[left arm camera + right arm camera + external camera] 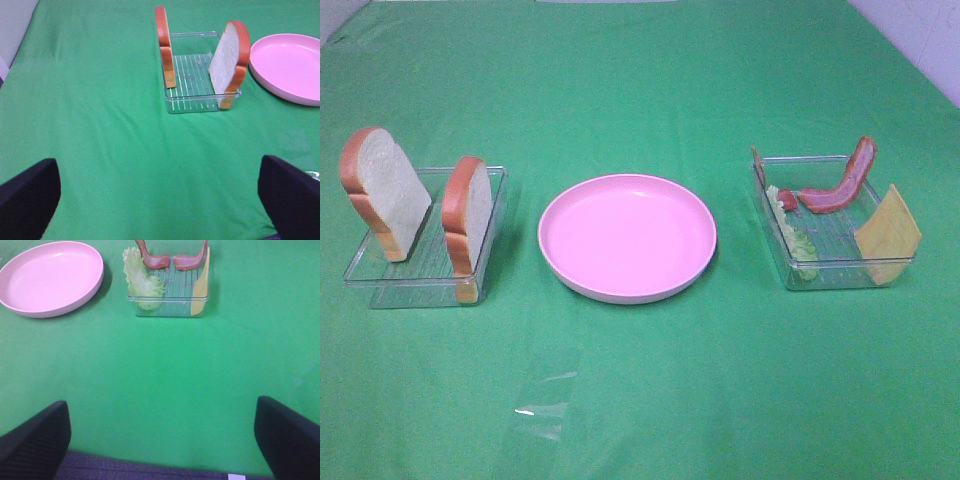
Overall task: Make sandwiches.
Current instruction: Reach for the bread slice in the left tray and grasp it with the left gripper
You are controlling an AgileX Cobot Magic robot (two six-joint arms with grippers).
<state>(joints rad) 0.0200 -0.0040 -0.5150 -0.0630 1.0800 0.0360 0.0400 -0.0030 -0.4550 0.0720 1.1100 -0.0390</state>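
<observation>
Two white bread slices with orange-brown crust [390, 195] [468, 210] stand upright in the clear tray [380, 275] on the left. In the right clear tray [840, 282] lie pale green lettuce [798, 235], reddish bacon strips [840, 190] and a yellow cheese slice [887, 235] leaning on its wall. The left wrist view shows the bread [230, 55] ahead of my left gripper [159, 172], which is open and empty. My right gripper [162, 410] is open too, well short of the lettuce [141, 280], bacon [152, 260] and cheese [201, 282]. Neither gripper appears in the high view.
A round pink plate [627, 240] sits between the trays with nothing on it. A small patch of clear film [545, 405] lies on the green cloth near the front. The cloth's back corners meet a pale wall.
</observation>
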